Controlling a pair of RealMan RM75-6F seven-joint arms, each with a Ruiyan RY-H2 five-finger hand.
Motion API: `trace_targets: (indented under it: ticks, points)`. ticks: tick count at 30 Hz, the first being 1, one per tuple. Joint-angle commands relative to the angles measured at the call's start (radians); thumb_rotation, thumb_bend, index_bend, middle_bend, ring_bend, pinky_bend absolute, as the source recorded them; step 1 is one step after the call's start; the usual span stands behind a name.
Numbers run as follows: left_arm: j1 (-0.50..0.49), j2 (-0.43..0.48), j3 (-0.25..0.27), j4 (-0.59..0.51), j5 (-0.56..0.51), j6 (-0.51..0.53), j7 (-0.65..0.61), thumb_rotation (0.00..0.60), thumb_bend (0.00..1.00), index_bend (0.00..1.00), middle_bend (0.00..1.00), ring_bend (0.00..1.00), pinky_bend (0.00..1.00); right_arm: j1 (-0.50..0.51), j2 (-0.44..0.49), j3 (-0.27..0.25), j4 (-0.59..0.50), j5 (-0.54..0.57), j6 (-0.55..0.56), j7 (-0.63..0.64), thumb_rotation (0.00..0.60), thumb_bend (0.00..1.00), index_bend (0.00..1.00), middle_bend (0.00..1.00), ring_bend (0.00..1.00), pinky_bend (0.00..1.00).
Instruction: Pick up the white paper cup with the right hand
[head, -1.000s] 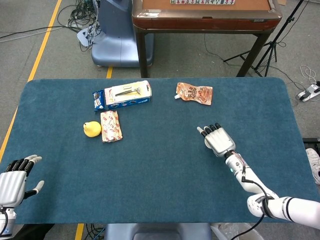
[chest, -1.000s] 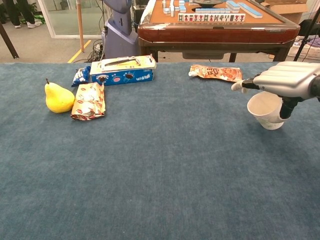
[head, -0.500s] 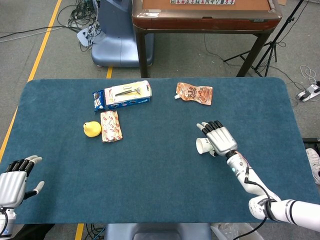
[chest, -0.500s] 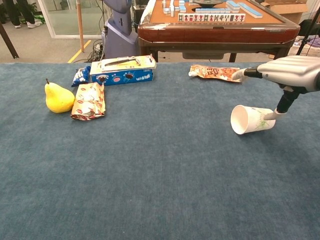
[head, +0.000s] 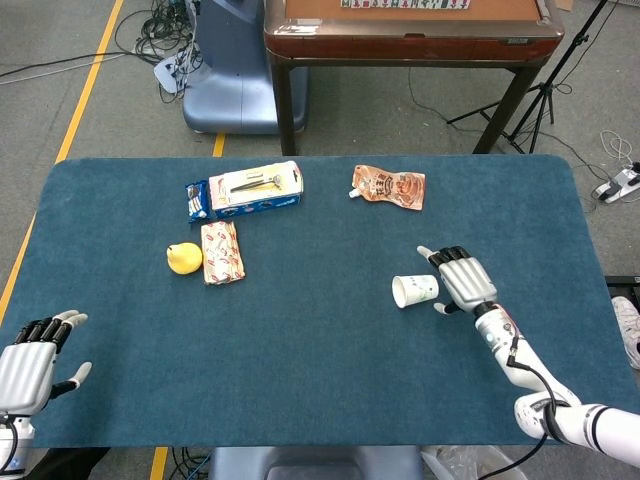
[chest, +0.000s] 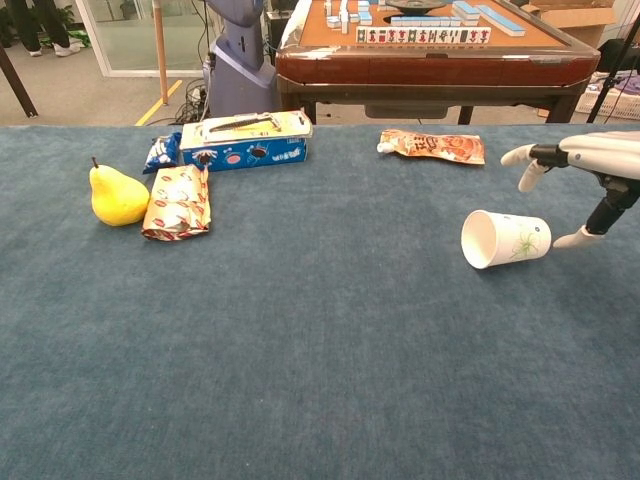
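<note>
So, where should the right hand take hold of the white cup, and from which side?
The white paper cup lies on its side, mouth away from the right hand. Probably best to wrap the sidewall from above, near the middle; the base faces the hand.

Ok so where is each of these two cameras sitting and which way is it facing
Head view: sits high above the near edge, looking steeply down on the whole blue table; shows the left hand at bottom left, and the right hand with its forearm.
Chest view: sits well above the table top, looking down at a slant across the cloth toward the brown table behind; only the right hand shows, at the right edge.
Shared: the white paper cup lying on its side, the pear, the snack packets, and the right hand with fingers spread, holding nothing.
</note>
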Motion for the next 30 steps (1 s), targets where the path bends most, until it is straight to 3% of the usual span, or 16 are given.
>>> trace_targets:
  ticks: [1, 14, 30]
  points:
    - [-0.001, 0.000, 0.000, -0.002, 0.000, -0.001, 0.002, 0.600, 0.20, 0.25, 0.22, 0.21, 0.18, -0.013, -0.038, -0.003, 0.053, -0.030, -0.011, 0.056, 0.600, 0.16, 0.11, 0.25, 0.14, 0.13]
    - [-0.003, 0.006, -0.002, -0.021, -0.001, -0.004, 0.019, 0.600, 0.20, 0.25, 0.22, 0.21, 0.18, -0.019, -0.134, 0.011, 0.202, -0.105, -0.023, 0.180, 0.600, 0.16, 0.22, 0.30, 0.17, 0.13]
    - [-0.005, 0.004, -0.001, -0.021, -0.007, -0.011, 0.022, 0.600, 0.20, 0.25, 0.22, 0.21, 0.18, -0.027, -0.198, 0.020, 0.294, -0.149, -0.020, 0.242, 0.600, 0.17, 0.34, 0.34, 0.23, 0.13]
